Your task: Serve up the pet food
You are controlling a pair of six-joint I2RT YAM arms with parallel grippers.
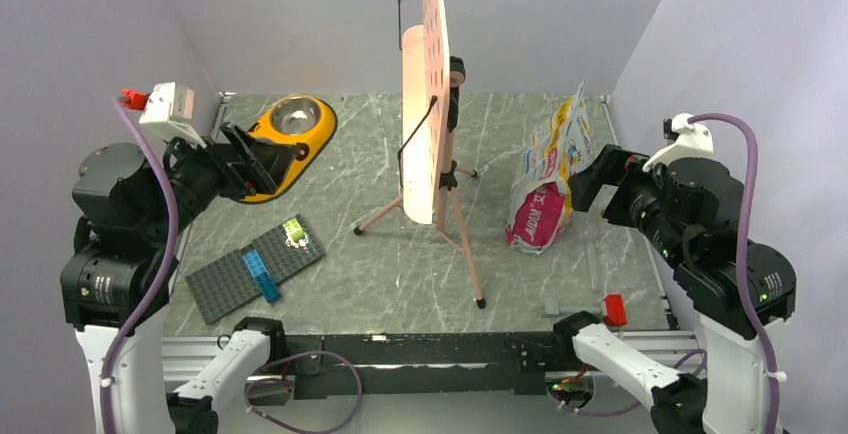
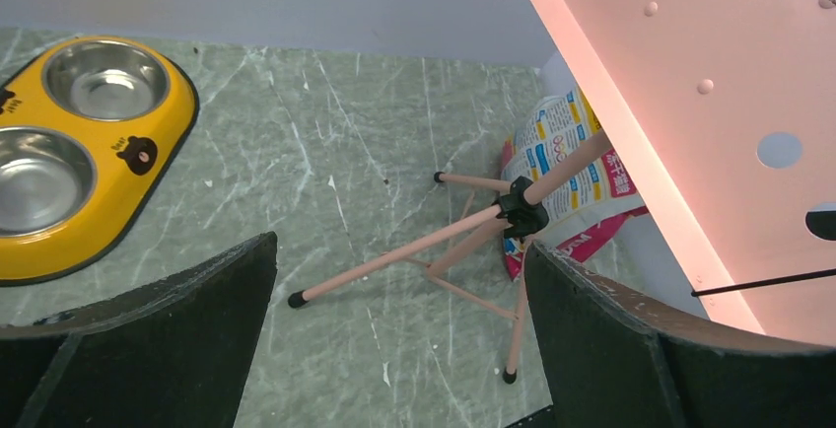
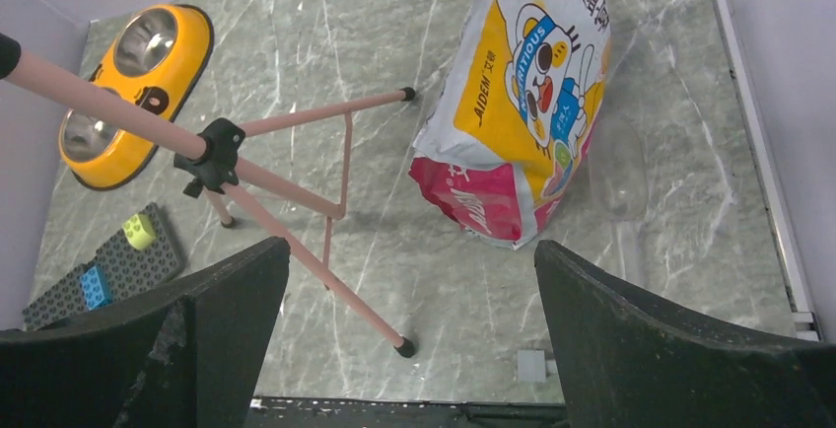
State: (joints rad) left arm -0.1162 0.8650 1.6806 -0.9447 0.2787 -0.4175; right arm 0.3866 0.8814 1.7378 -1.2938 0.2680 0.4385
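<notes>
— Both pairs of jaws?
— Spread wide, grasping nothing.
— And the pet food?
— No kibble shows; perhaps it's inside the bag [image 3: 513, 103] on the counter [image 3: 690, 211], right of the tripod [image 3: 212, 152].

The top camera looked down from high above the surface's front edge; both raised wrist cameras angled downward, sharing the tripod [image 2: 522, 213], dish [image 2: 158, 132] and bag [image 3: 513, 103].

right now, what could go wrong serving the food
1. The tripod stands between bag and dish; a carry across could snag a leg and topple the board.
2. The bag stands crumpled; a pinch could tip it and spill.
3. The clear scoop beside the bag is easy to miss.
</notes>
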